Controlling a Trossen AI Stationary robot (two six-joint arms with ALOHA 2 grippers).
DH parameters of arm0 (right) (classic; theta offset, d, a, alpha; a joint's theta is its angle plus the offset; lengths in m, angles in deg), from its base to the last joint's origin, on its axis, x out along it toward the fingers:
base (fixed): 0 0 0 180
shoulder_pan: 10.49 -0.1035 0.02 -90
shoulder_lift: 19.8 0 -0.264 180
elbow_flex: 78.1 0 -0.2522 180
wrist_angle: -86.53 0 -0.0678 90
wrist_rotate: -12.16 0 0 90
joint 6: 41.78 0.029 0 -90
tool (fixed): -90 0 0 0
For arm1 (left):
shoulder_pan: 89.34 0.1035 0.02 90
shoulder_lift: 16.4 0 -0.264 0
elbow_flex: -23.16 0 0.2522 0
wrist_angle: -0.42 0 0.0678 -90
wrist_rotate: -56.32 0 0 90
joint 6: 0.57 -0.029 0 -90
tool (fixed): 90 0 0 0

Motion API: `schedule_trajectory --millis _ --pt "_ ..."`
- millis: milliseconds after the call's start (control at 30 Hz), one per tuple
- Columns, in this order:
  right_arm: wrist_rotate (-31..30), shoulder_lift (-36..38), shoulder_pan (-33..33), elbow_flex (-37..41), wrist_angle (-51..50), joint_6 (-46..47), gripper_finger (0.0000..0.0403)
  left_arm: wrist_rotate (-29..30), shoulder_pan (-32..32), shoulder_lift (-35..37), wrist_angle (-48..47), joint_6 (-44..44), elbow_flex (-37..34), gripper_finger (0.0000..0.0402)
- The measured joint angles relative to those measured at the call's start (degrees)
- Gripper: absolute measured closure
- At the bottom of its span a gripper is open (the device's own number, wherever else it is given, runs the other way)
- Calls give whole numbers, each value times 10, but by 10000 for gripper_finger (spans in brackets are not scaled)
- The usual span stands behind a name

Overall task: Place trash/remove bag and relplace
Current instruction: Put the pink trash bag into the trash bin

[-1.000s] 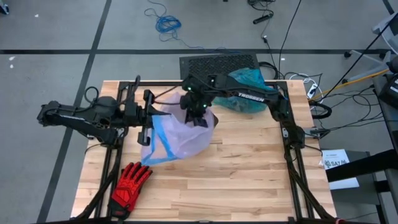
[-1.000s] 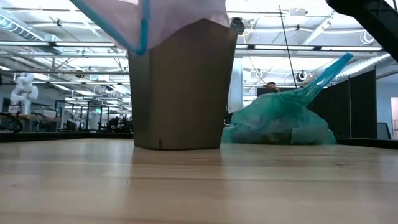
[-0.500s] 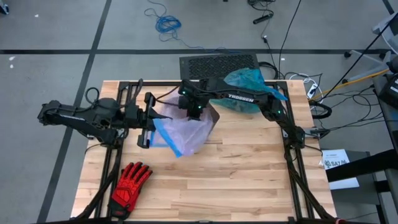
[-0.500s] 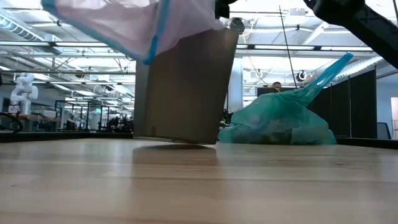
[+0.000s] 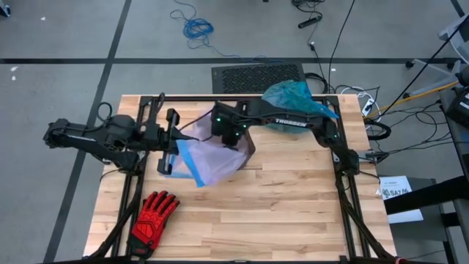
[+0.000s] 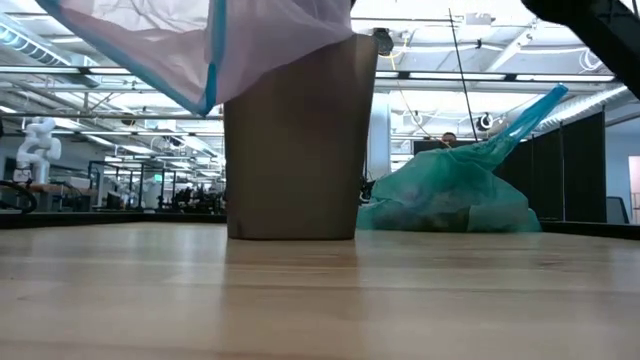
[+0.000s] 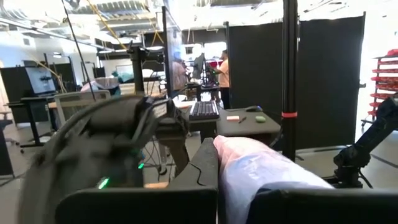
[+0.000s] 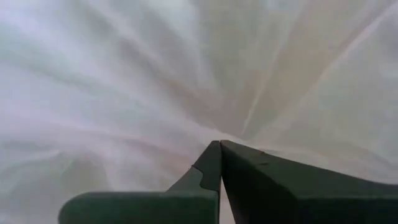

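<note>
Hidden in the high view: most of the brown flat-sided bin (image 6: 292, 140), draped by the pale lilac translucent bag with a blue rim (image 5: 209, 158) at frame centre. Cut off in the low view: the lilac bag's upper part, running out of the top edge, blue rim hanging down the upper left. Not visible anywhere: any loose trash; only dim lumps inside the thin translucent teal-green plastic bag (image 6: 455, 190), too blurred to tell apart.

Left end effector (image 5: 170, 141), left of centre in the high view, closed on the lilac bag's rim; in the left wrist view, pale film pinched between dark fingers (image 7: 205, 171) at the bottom of the frame. Right end effector (image 5: 229, 132), just above centre in the high view, pressed into the lilac bag over the bin; in the right wrist view, fingers (image 8: 249, 180) meeting at a point with creased film filling the frame, so closed on the bag.

Teal-green bag lying knotted at the upper right of the light wooden plank surface (image 5: 293, 213), just beside the bin on its right in the low view, touching the surface.

Red-and-black glove (image 5: 152, 218) flat at the lower left of the surface. Beyond: grey floor, blue cable coil (image 5: 196, 28) at top, black mat (image 5: 253, 73) behind the surface; dark partitions, desks and a standing person (image 7: 222, 71) in the room.
</note>
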Motion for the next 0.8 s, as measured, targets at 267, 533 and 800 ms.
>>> schedule_trajectory --millis 267,533,800 --pt "-69 66 -9 0 18 -143 403 4 0 7 -22 1 0 402" --pt "-65 67 16 -1 187 -225 403 7 0 7 -29 1 0 402" --pt "116 -3 24 -1 175 -210 403 7 0 7 -37 1 0 402"
